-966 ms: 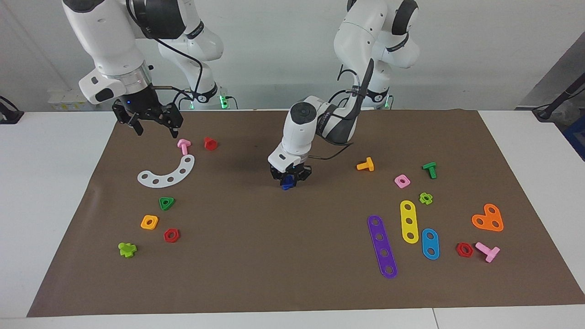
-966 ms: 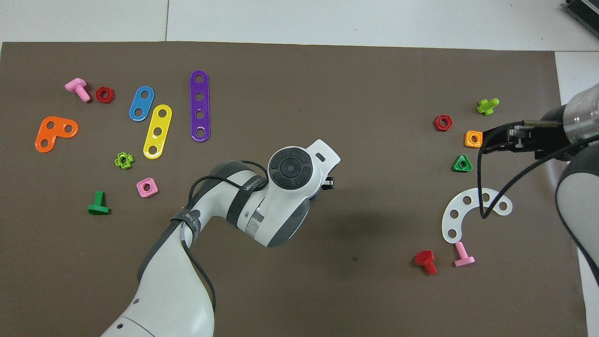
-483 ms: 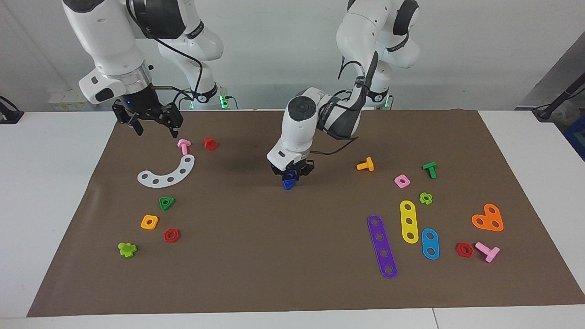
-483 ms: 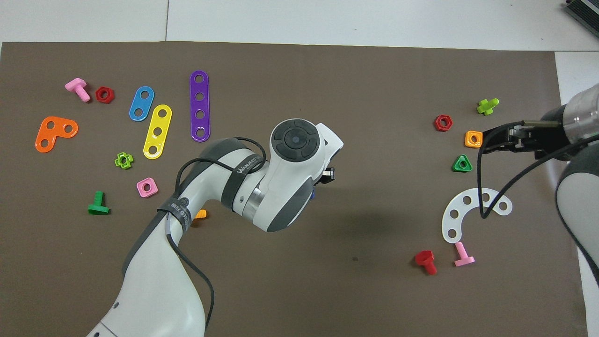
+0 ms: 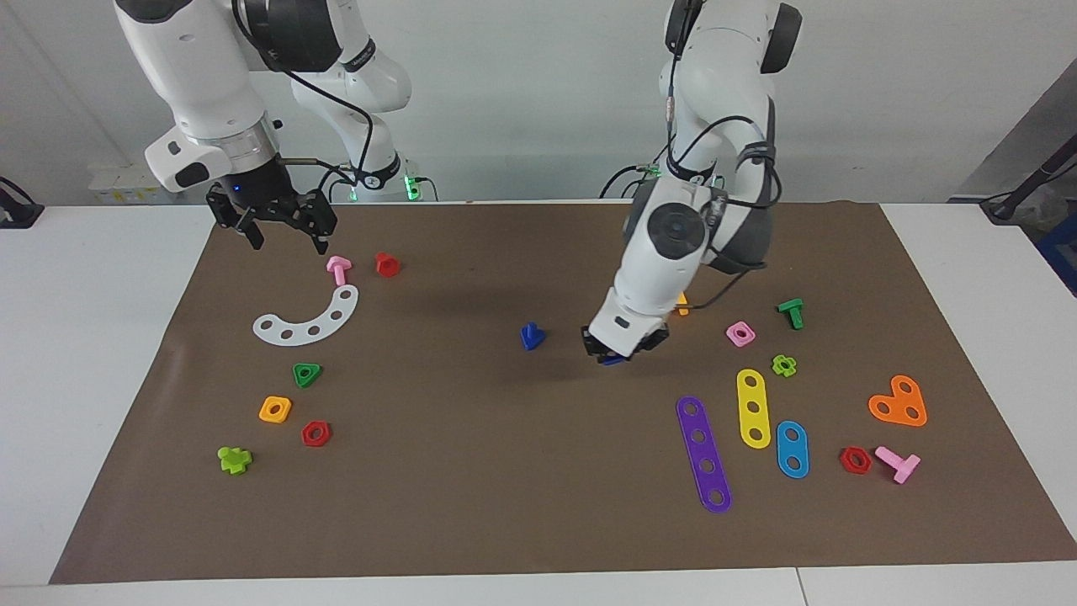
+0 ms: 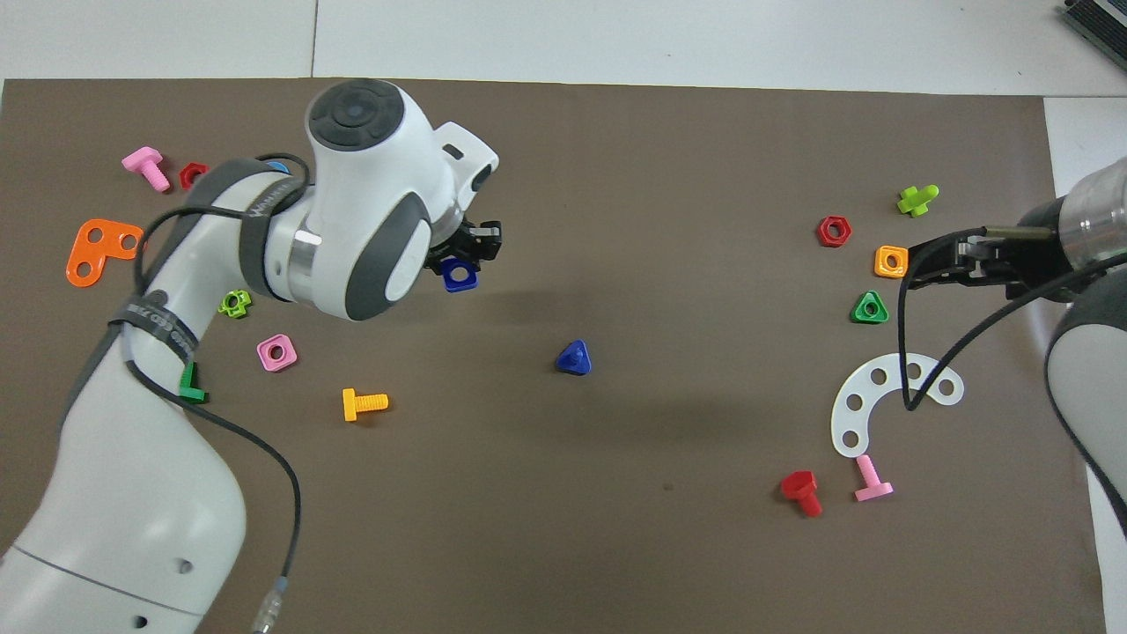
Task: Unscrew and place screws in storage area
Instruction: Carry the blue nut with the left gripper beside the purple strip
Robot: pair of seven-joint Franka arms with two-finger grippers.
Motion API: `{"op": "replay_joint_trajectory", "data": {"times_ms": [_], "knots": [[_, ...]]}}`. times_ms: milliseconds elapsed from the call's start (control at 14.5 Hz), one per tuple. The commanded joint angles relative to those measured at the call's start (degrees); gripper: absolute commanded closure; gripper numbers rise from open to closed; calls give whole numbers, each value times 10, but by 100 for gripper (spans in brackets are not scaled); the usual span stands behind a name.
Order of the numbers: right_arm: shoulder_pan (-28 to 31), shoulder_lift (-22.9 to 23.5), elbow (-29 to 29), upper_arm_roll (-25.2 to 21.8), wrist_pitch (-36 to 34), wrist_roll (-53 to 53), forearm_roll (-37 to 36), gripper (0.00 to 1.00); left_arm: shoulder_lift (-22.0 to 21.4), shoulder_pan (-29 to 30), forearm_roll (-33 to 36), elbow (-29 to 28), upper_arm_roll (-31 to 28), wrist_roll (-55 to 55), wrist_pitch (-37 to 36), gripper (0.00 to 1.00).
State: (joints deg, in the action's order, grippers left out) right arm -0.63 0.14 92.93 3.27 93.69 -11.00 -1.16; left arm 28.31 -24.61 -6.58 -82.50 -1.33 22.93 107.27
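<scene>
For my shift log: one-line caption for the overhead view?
Left gripper carries the blue nut over the mat; blue screw lies mid-table; right gripper waits.

Left gripper (image 5: 621,348) hangs low over the mat, jaws apparently closed — right gripper (image 5: 282,225) waits raised, jaws spread.

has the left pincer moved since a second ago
Yes. The left pincer has swung away from the blue screw toward the purple strip, carrying the blue nut.
</scene>
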Motion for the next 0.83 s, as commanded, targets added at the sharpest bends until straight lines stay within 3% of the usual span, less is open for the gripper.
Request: {"op": "replay_joint_trajectory", "data": {"times_ms": [0, 207, 552, 759], "knots": [[7, -13, 16, 5, 8, -4, 12, 0, -1, 67, -4, 1, 6, -78, -36, 92], [7, -13, 16, 4, 8, -4, 12, 0, -35, 119, -4, -90, 5, -189, -11, 92], [7, -14, 16, 5, -8, -3, 12, 0, -80, 120, -4, -236, 5, -202, 101, 92], [-7, -15, 23, 10, 10, -14, 11, 0, -85, 119, -4, -255, 5, -196, 124, 91]]}}
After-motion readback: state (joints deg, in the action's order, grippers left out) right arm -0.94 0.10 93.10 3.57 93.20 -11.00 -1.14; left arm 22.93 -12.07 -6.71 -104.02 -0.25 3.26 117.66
